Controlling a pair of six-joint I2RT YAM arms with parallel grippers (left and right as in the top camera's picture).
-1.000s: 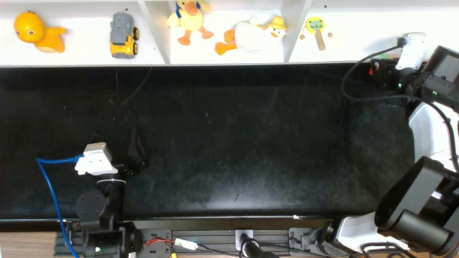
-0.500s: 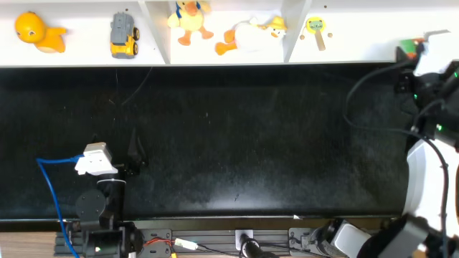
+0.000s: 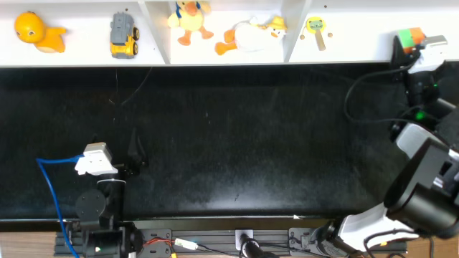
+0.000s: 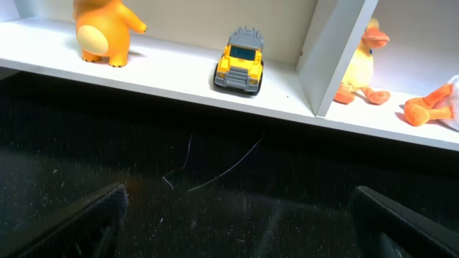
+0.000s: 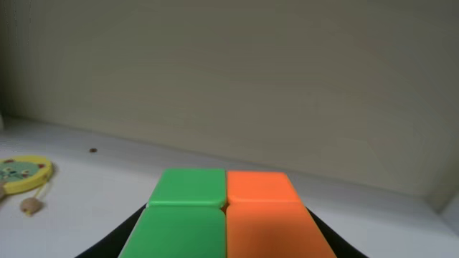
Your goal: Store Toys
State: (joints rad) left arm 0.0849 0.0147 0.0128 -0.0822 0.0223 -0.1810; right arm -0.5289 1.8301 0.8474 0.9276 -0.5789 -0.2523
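1 toy is mid-placement: the right gripper (image 3: 410, 44) clamps the green-orange block (image 5: 226, 215) above the shelf (image 3: 358, 56) at 1 o'clock. Next, I judge, lower and release. The left gripper (image 4: 237, 222), at 8 o'clock, gapes wide.

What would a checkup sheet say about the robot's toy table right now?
Surface: black mat with pale specks.
Job's things: on the white shelf are an orange dinosaur-like figure, a yellow truck, a yellow plush duck, a white plush duck lying down and a small paddle toy. A green-and-orange block is held at the rightmost compartment.
Clutter: a thin pale strand on the mat.
Grippers: left gripper open, over the mat; right gripper shut on the block.
Cables: blue cable by the left arm; black cable by the right arm.
Surroundings: plain wall behind the shelf.
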